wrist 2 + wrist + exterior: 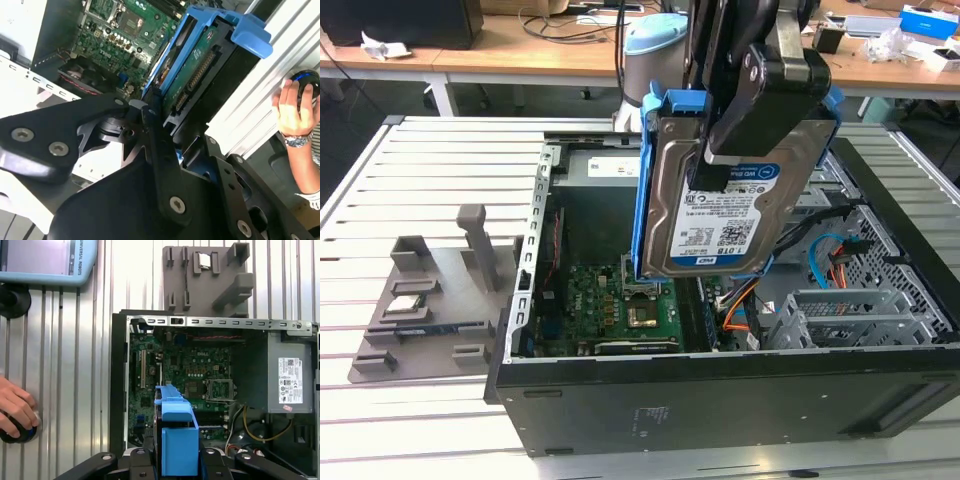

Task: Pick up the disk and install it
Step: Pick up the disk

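Note:
The disk (720,215), a silver drive with a white-and-blue label in a blue carrier frame, hangs on edge above the open computer case (720,400). My gripper (745,135) is shut on it from above, one black finger crossing the label side. In the second wrist view the disk's green circuit-board side (195,70) and blue frame (250,30) stick out past the black fingers (160,150). In the first wrist view the blue frame (177,440) sits over the motherboard (190,370).
Inside the case are a metal drive cage (840,310), orange and blue cables (830,265) and a power supply (290,375). A grey fixture (430,300) holding a small square chip (405,305) lies at the exterior view's left. A person's hand (15,405) rests on a knob on the table.

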You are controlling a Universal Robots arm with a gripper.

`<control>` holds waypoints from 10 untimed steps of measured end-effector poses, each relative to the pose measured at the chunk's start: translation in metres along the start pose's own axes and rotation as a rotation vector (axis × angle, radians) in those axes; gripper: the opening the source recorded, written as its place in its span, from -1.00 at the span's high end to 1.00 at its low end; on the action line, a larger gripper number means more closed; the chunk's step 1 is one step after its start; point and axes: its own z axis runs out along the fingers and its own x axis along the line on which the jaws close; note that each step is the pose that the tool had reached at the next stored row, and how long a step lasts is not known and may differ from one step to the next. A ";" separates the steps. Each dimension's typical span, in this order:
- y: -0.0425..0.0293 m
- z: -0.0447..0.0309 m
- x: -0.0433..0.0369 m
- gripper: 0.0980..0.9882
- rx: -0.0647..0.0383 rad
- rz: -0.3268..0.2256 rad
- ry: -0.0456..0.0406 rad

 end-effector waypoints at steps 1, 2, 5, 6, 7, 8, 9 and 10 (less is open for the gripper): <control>-0.0001 0.0000 0.0001 0.40 0.000 0.010 0.0006; -0.0001 0.0000 0.0000 0.40 0.000 0.011 0.0006; -0.0006 0.0000 0.0001 0.40 0.000 0.011 0.0005; -0.0049 -0.0002 0.0001 0.40 0.000 0.011 0.0004; -0.0084 -0.0004 0.0000 0.40 0.000 0.011 0.0005; -0.0122 -0.0006 0.0000 0.40 0.000 0.011 0.0005; -0.0150 -0.0008 0.0000 0.40 0.000 0.011 0.0004; -0.0204 -0.0011 -0.0001 0.40 0.000 0.011 0.0005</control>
